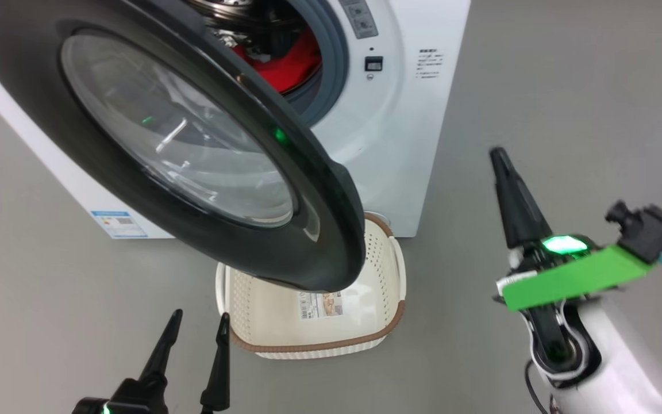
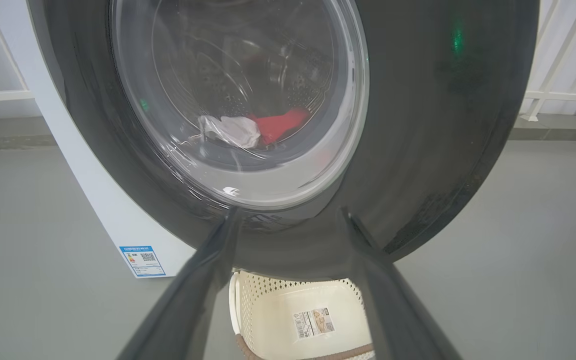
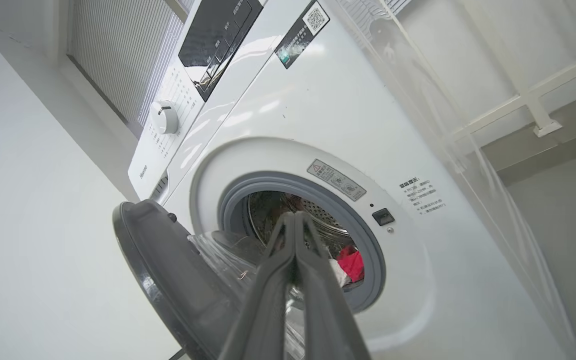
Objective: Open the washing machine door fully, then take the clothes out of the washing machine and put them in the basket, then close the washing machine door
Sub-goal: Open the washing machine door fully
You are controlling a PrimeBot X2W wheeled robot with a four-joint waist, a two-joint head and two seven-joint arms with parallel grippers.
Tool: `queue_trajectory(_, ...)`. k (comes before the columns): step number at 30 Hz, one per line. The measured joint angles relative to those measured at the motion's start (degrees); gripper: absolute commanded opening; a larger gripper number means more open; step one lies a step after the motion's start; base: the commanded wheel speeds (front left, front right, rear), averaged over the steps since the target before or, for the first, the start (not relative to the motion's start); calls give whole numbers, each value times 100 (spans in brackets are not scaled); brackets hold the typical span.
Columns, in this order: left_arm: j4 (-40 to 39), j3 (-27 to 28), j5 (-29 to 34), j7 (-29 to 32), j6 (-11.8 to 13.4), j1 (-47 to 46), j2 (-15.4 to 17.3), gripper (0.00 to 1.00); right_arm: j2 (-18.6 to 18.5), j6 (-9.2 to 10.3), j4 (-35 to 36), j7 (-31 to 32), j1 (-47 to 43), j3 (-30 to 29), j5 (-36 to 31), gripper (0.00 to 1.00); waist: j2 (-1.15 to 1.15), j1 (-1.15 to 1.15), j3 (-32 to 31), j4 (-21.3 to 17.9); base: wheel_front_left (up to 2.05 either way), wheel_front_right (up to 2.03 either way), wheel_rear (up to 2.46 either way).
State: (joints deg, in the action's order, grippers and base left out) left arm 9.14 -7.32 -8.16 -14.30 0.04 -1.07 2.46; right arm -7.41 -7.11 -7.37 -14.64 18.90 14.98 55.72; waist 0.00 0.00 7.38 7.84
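The washing machine door [image 1: 193, 149] stands partly open, its black rim and glass bowl hanging over the basket [image 1: 314, 333]. Through the opening of the white washing machine [image 1: 400, 115] the red garment of the clothes [image 1: 285, 66] lies in the drum. Seen through the door glass [image 2: 238, 100], a white cloth [image 2: 233, 131] lies beside the red one [image 2: 280, 125]. My left gripper [image 1: 199, 328] is open, low at the left in front of the door, holding nothing. My right gripper [image 1: 500, 155] is shut and empty, off to the right of the machine. In the right wrist view its closed fingers [image 3: 293, 235] point at the drum opening [image 3: 318, 235].
Grey floor [image 1: 566, 86] surrounds the machine. A blue sticker [image 1: 118, 224] marks the machine's lower left front. The control panel and dial [image 3: 164, 116] sit on top. A white railing [image 3: 528, 100] runs behind at the right.
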Motion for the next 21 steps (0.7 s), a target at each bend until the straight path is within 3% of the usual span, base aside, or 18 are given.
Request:
queue_trajectory(5, 3, -85, -30, 0, 0, -6, 1, 100, -455, 0, -220, 36, 583, 1018, 1391, 0, 0, 0, 36, 134, 0, 0, 0)
queue_trajectory(10, 4, -188, -64, 0, 2, -9, 1, 100, -833, 0, -326, 623, 1050, 1764, 2535, 0, 0, 0, 111, 247, 0, 0, 0)
queue_trajectory(21, 19, -374, -252, 0, 21, -42, 2, 100, -970, 0, -599, 1950, 1378, 1851, 3850, 0, 0, 0, 357, 428, 0, 0, 0)
